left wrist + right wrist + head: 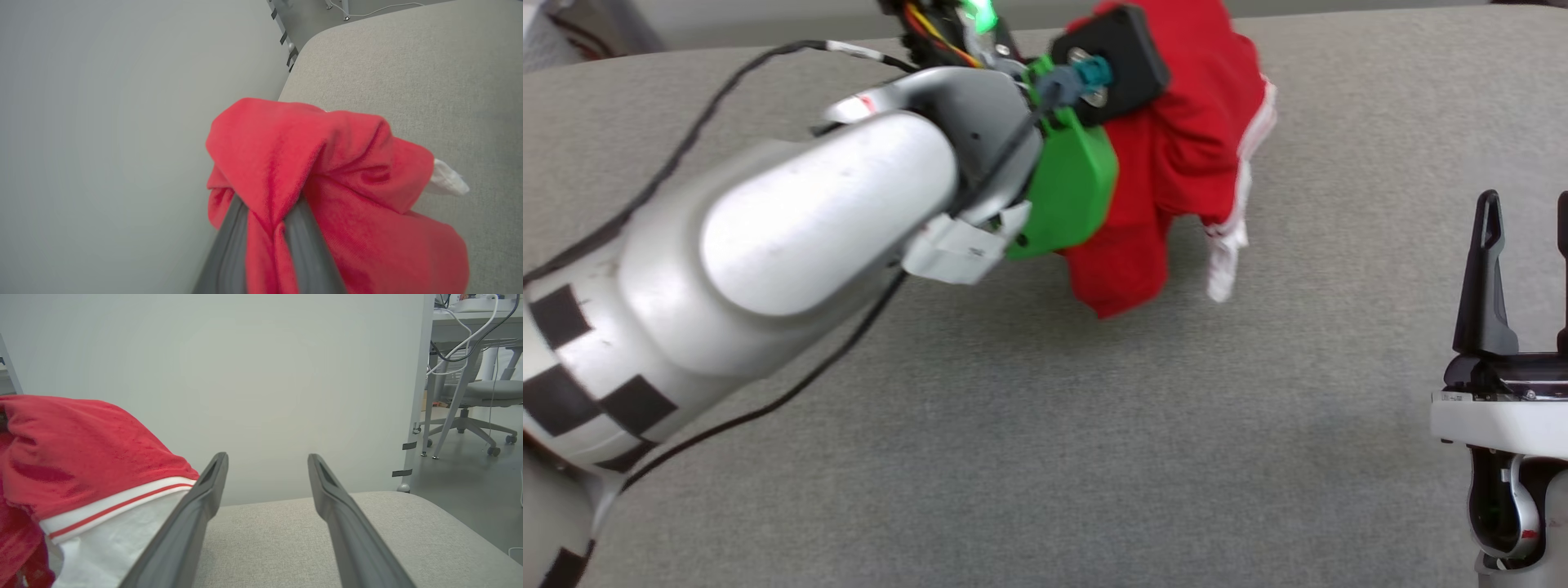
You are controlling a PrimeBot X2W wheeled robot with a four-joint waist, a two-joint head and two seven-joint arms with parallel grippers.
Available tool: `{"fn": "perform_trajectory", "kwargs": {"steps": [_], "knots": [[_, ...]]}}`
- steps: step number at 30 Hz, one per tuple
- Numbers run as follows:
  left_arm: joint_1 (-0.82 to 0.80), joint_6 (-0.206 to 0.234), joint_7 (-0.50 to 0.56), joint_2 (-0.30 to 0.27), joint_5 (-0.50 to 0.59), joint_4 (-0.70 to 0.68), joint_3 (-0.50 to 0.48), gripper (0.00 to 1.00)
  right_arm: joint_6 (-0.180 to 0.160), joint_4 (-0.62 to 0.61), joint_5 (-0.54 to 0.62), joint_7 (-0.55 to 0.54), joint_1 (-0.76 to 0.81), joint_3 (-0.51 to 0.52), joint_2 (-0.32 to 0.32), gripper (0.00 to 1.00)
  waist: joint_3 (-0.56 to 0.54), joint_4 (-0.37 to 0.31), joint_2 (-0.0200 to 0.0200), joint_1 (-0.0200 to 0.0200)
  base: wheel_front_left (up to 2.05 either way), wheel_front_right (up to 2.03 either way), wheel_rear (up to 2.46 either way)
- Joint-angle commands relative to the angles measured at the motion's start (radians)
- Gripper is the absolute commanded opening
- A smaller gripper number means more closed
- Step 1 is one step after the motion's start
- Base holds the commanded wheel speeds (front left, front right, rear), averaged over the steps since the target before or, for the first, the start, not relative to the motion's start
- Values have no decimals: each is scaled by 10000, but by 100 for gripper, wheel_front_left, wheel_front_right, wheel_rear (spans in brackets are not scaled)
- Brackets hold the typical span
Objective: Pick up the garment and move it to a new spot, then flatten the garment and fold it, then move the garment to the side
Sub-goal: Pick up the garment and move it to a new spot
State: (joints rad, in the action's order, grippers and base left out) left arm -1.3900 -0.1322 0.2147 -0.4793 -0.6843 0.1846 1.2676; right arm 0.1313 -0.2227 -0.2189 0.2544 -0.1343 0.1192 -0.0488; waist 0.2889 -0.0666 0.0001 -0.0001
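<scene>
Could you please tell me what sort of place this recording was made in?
Probably an office or lab workroom: a grey swivel chair on castors stands beside a pale desk with trailing white cables, and a plain pale partition panel backs the grey fabric-covered worktop.

Office or lab workroom.
Swivel chair (482, 392) on castors, cabled desk (466, 319), pale partition panel (245, 375), bare grey floor (461, 473).

Lit brightly and evenly by diffuse light. Faint soft shadows cast on grey surface (1094, 425). Mild sheen seen on left forearm (792, 220); fingers (229, 253) blurred in left wrist view.
</scene>
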Motion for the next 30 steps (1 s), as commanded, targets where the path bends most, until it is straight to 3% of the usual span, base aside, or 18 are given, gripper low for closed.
{"fn": "perform_trajectory", "kwargs": {"steps": [1,6,17,21,24,25,26,28,30], "knots": [[-11,15,-103,169,34,15,45,0,-6,28,-82,74,-2,36,-14,100,115,-576,-1,1,0,0,0],[1099,15,114,693,245,123,118,0,-6,14,-157,74,-11,75,-14,100,250,-731,-1,1,0,0,0],[5371,15,1090,961,1597,1069,125,0,-6,42,50,74,-152,108,-14,100,449,-403,-1,1,0,0,0],[6040,15,879,1031,1520,1400,126,0,-6,49,142,74,-156,110,-14,100,438,-257,-1,1,0,0,0],[5885,15,77,1121,1307,1722,126,0,-6,101,214,74,-75,145,-14,100,302,-100,-1,1,0,0,0],[5762,15,-285,1147,1287,1858,123,90,-6,119,236,74,-35,146,-14,100,241,-61,-1,1,0,0,0],[5635,15,-769,1194,1323,2041,63,100,-6,144,257,74,22,155,-14,100,139,-7,-1,1,0,0,0],[5562,119,-1584,1301,1367,2276,-190,100,-6,201,283,74,140,145,-14,100,-58,65,-1,1,0,0,0],[5565,512,-2456,1397,1487,2322,-502,100,-6,253,315,74,267,164,-14,100,-283,164,-1,1,0,0,0]]}}
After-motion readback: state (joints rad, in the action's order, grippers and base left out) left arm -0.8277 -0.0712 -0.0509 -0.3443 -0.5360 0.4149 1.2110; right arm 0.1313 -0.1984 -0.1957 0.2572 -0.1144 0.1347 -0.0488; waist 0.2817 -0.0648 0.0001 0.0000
